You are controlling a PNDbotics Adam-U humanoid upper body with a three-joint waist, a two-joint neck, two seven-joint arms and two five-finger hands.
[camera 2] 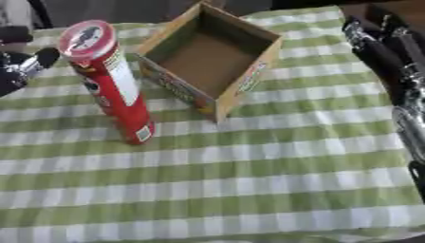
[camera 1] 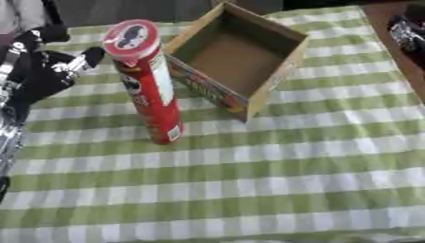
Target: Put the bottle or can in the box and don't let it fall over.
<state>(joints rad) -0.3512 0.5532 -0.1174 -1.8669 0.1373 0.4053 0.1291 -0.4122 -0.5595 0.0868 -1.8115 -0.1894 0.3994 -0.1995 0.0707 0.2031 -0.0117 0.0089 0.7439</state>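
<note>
While the can (camera 1: 148,80) stands ungrasped, left hand (camera 1: 58,66) open beside it — approach step.
Next: grasp, lift upright into box (camera 1: 236,59).

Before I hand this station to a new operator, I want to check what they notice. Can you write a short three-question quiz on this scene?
1. True or false: the red can already stands inside the cardboard box.
2. Which hand is nearer the can? A) left hand B) right hand
3. Fill in: the box holds ____.

Key: 1 false, it stands upright on the checked cloth beside the box. 2 A. 3 nothing.
</note>
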